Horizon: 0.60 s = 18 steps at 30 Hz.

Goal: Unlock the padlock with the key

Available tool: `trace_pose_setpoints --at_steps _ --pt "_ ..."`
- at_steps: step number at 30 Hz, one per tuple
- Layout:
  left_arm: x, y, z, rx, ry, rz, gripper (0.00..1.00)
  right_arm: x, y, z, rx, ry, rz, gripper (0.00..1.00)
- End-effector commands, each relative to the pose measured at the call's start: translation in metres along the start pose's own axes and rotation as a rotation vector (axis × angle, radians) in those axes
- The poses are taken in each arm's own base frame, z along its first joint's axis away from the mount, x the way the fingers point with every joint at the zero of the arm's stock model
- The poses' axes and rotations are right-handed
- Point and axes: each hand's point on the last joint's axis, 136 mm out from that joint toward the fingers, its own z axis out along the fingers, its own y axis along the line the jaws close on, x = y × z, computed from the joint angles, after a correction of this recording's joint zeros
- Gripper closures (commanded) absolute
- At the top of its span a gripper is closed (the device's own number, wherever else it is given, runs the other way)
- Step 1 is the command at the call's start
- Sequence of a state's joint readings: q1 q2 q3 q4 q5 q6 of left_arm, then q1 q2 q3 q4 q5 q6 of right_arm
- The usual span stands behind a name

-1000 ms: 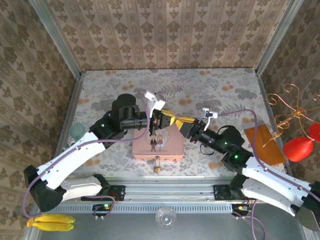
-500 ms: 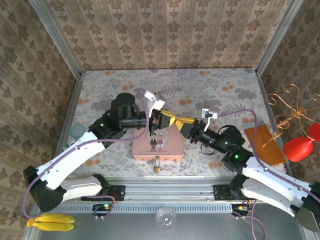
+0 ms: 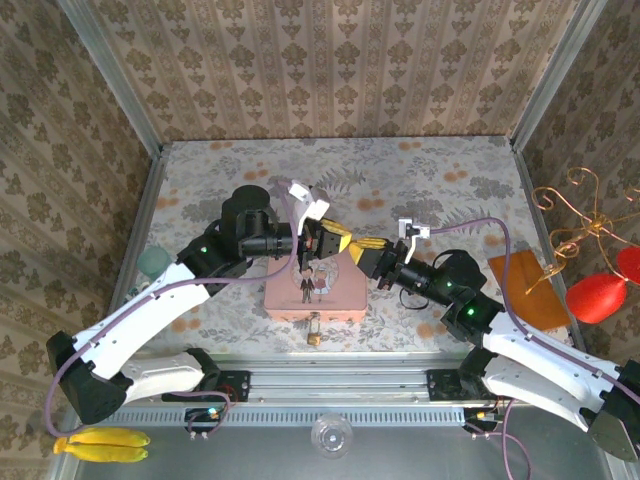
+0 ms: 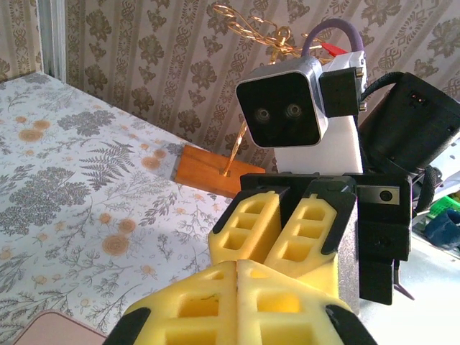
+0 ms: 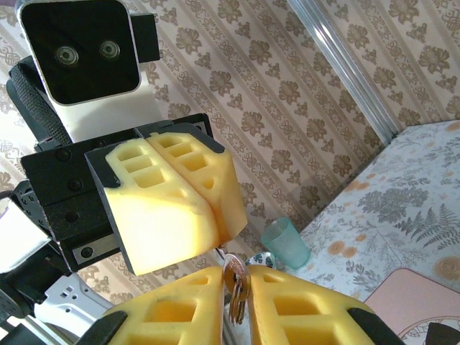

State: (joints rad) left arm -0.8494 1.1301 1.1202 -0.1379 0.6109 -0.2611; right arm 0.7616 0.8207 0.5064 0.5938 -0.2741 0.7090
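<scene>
From above, the left gripper and right gripper meet tip to tip over a pink tin box. The tiny brass padlock hangs at the box's near edge, apart from both. From the left wrist, the left's yellow fingers are pressed together. From the right wrist, a small key is held at the left's tips, flanked closely by the right's fingers; whether they pinch it I cannot tell. Should the left release early, the key would likely drop or twist.
</scene>
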Motion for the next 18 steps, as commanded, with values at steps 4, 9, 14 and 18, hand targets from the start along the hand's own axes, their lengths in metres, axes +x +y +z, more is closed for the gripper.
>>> trace_pose_setpoints --at_steps 4,9,14,18 --pt "-0.02 -0.014 -0.006 0.058 -0.054 0.018 1.0 -0.014 0.014 -0.001 -0.026 -0.023 -0.03 0.87" --pt "-0.021 -0.008 -0.009 0.01 -0.067 0.031 1.0 -0.014 0.001 -0.001 0.052 -0.011 -0.014 0.93" --pt "-0.019 -0.001 -0.01 -0.032 -0.069 0.037 0.94 -0.016 -0.002 -0.002 0.081 -0.013 -0.004 0.97" --pt "-0.021 0.011 -0.016 -0.113 -0.091 0.048 0.71 -0.017 -0.011 -0.002 0.145 -0.005 0.024 1.0"
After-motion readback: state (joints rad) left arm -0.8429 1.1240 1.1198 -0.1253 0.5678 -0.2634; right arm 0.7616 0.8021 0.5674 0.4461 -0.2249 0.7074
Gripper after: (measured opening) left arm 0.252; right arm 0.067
